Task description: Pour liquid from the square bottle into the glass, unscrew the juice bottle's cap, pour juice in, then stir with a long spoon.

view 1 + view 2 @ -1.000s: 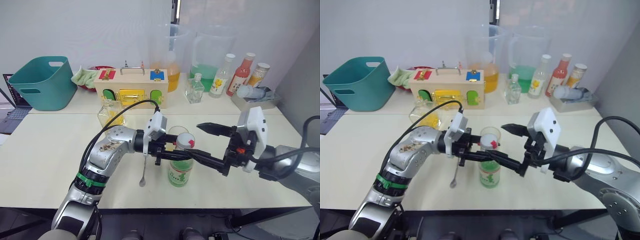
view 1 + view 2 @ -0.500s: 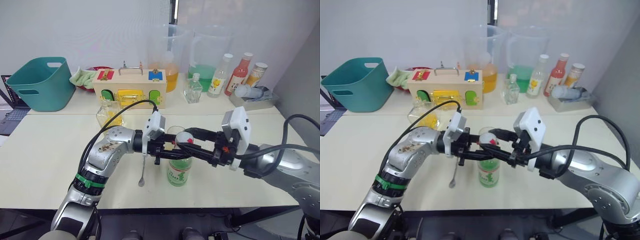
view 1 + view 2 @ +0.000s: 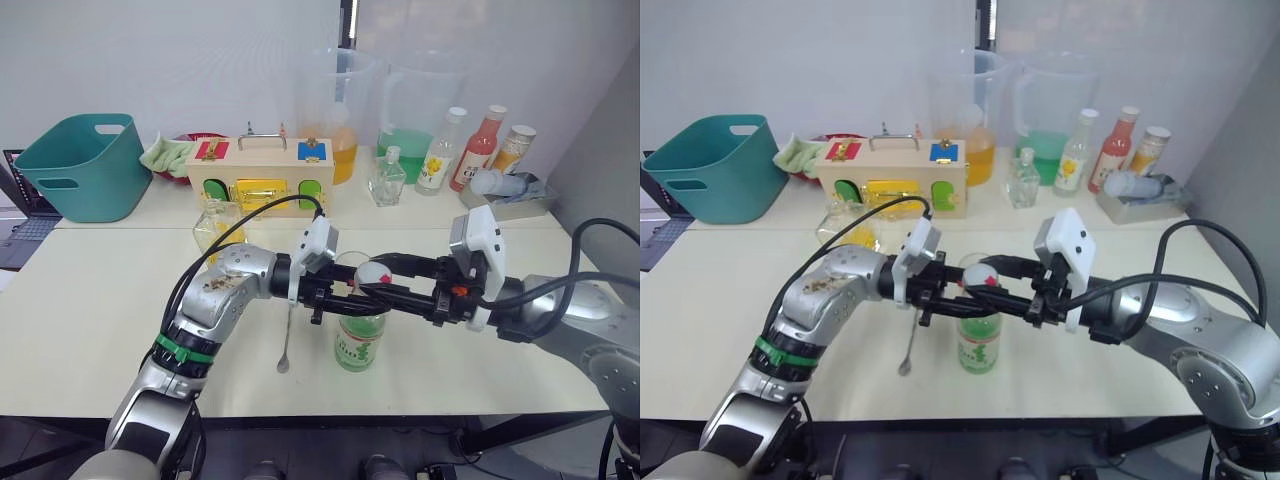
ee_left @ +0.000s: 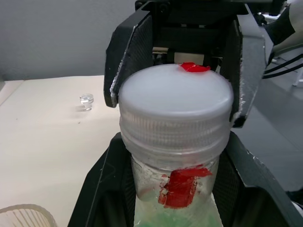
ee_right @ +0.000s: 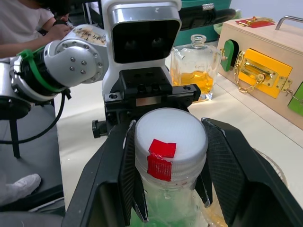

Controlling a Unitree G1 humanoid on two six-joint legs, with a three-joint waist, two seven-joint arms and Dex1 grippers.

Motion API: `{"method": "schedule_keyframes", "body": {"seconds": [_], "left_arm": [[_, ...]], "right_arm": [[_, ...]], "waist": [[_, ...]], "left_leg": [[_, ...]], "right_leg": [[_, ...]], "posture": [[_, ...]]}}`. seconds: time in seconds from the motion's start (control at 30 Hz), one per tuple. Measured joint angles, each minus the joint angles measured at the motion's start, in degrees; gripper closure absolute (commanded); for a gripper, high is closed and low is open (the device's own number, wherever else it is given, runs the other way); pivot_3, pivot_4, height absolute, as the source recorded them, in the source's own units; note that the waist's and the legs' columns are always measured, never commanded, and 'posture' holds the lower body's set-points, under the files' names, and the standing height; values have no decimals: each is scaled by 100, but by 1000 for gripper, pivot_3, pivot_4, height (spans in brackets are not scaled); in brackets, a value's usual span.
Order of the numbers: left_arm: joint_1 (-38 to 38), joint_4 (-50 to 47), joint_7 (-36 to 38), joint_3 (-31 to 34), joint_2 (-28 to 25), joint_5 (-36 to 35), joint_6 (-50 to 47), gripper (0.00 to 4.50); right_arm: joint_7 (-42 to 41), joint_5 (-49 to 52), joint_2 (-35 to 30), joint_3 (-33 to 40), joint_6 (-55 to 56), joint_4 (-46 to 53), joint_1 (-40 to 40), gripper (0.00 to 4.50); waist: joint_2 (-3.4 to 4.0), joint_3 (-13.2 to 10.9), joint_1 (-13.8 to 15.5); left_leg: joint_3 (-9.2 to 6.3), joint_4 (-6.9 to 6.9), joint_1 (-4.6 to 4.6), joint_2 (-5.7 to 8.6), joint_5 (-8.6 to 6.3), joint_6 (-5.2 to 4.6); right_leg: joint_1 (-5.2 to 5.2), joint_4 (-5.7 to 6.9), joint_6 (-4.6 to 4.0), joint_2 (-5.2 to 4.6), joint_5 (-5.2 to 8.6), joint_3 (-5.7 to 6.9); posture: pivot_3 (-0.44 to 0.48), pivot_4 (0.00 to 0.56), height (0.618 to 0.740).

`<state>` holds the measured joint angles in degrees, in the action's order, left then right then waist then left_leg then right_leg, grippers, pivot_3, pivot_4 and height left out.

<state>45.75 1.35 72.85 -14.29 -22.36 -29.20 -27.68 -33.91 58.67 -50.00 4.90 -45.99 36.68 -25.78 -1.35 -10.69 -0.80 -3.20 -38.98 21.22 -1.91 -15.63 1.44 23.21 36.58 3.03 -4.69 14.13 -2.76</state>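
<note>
The juice bottle (image 3: 358, 338) stands upright, its neck grasped by the left gripper (image 3: 335, 298). The cap (image 5: 170, 143) sits exactly between the right gripper (image 3: 372, 291) fingers (image 5: 127, 169), which press its two sides, so I judge the twist must turn around the bottle's vertical axis.

Cap (image 5: 170, 137): matt white ribbed plastic. Bottle (image 3: 358, 340): clear glossy plastic. Spoon (image 3: 285, 345): shiny metal. Surface (image 3: 90, 300): matt cream.

2 jugs (image 3: 345, 110); perhaps 6 bottles (image 3: 361, 325); 1 glass (image 3: 350, 264)
</note>
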Motion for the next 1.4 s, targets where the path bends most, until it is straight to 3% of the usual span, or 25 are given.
{"method": "schedule_keyframes", "body": {"seconds": [0.17,0.4,0.67,0.87,0.93,1.1,1.27,1.4], "left_arm": [[393,599,202,-117,245,139,128,2957],[326,541,248,-123,350,221,241,2957],[-43,-12,103,-91,260,224,281,2958],[-132,-148,55,-85,224,221,283,2959],[-147,-172,44,-81,221,220,283,2959],[-168,-163,-79,-25,215,200,236,2959],[-225,-182,-228,91,204,176,156,2959],[-254,-184,-314,118,220,183,131,2959]], "right_arm": [[-450,-157,-130,33,91,-325,-53,2834],[-1272,-407,-273,9,315,-638,-165,2834],[-3066,-1040,-370,-571,720,-1543,-1030,2834],[-3973,-1492,-194,-876,1148,-2105,-1447,2834],[-4037,-1474,-152,-867,1043,-2165,-1496,1756],[-4035,-1264,-95,-696,681,-2050,-1392,135],[-3545,-816,-179,190,509,-1311,-788,0],[-2484,-601,-166,827,208,-505,-69,0]], "waist": [[0,0,22],[0,0,30],[2,0,13],[2,0,24],[2,0,23],[2,0,24],[2,0,31],[2,0,19]], "left_leg": [[1,-1,8,2,0,0],[0,-1,14,1,-1,-2],[0,2,16,0,-3,-5],[0,3,18,0,-4,-8],[-1,3,17,0,-5,-8],[-3,3,19,0,-5,-8],[-4,2,23,0,-5,-9],[0,2,17,1,-5,-9]], "right_leg": [[1,-10,2,-2,-1,0],[0,-28,8,-2,-5,1],[-1,-43,9,-2,-6,3],[0,-46,10,-2,-5,4],[-1,-45,10,-2,-6,4],[1,-44,10,-2,-6,5],[3,-44,10,-3,-6,5],[-1,-38,10,-3,-6,3]], "posture": [[0,150,740],[0,150,740],[0,150,740],[0,150,740],[0,150,740],[0,150,740],[0,150,740],[0,150,740]]}}
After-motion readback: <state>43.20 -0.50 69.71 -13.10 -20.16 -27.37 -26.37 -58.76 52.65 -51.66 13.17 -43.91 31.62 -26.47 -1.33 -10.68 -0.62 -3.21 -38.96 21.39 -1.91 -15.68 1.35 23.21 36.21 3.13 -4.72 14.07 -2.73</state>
